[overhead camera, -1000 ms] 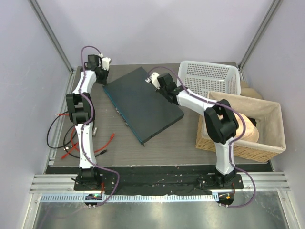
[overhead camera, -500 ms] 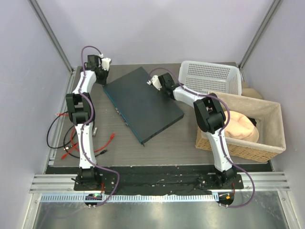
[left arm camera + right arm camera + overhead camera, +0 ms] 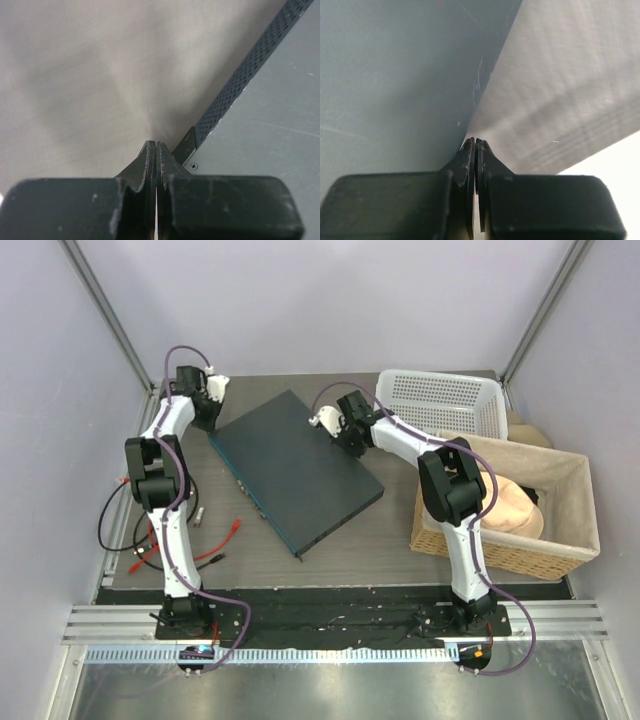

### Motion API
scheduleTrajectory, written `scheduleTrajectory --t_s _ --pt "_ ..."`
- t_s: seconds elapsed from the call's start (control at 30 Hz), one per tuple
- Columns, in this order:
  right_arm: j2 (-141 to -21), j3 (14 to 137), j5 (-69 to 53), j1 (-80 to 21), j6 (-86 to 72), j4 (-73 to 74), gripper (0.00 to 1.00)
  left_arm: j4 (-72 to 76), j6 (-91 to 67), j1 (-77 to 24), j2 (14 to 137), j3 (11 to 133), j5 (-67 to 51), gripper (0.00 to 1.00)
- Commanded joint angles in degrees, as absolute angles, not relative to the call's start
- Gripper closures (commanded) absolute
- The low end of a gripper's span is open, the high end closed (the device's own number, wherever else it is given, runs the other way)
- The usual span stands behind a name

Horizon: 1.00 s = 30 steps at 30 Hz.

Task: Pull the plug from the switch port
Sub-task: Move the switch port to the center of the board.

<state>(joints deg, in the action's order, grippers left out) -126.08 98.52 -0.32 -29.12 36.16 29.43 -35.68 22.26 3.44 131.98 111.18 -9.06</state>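
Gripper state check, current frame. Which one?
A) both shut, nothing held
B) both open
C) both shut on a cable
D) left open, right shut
A: in both wrist views the jaws are pressed together with nothing between them, the left gripper at a corner of the switch and the right gripper at its edge.

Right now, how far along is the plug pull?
Done: unclear, the switch's port edge is too small to read; red and black cables lie loose at the table's left. In hand: nothing; left gripper and right gripper are shut, empty, at the switch's edges. Left: confirming whether the ports are clear, too small to tell.
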Motion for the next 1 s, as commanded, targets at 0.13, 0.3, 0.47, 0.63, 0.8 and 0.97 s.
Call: scheduleTrajectory --t_s 0.13,0.3,0.47,0.63,0.8,0.97 --pt "-126.3 97.9 -15.6 -40.5 32.4 38.6 0.98 -47.2 22.9 1.9 122.9 93.3 -13.7 1.00" --pt "-124.4 96.3 -13.2 -41.5 30.6 37.0 0.97 -44.7 20.8 2.0 118.3 90.1 -13.3 1.00" --pt "-121.7 94.7 -6.7 -40.6 28.8 32.7 0.92 -34.7 16.5 1.9 102.9 82.5 -13.0 0.63" --pt "-120.1 93.5 -6.3 -39.0 28.2 32.4 0.88 -30.0 16.6 1.7 87.3 76.1 -25.4 0.00" --pt "-118.7 91.9 -5.7 -38.2 28.0 31.6 0.87 -24.0 12.4 0.7 80.8 64.9 -27.5 0.01" --pt "-116.2 92.3 -5.0 -37.5 26.4 31.5 0.86 -38.6 15.8 3.8 83.2 66.6 -28.4 0.03"
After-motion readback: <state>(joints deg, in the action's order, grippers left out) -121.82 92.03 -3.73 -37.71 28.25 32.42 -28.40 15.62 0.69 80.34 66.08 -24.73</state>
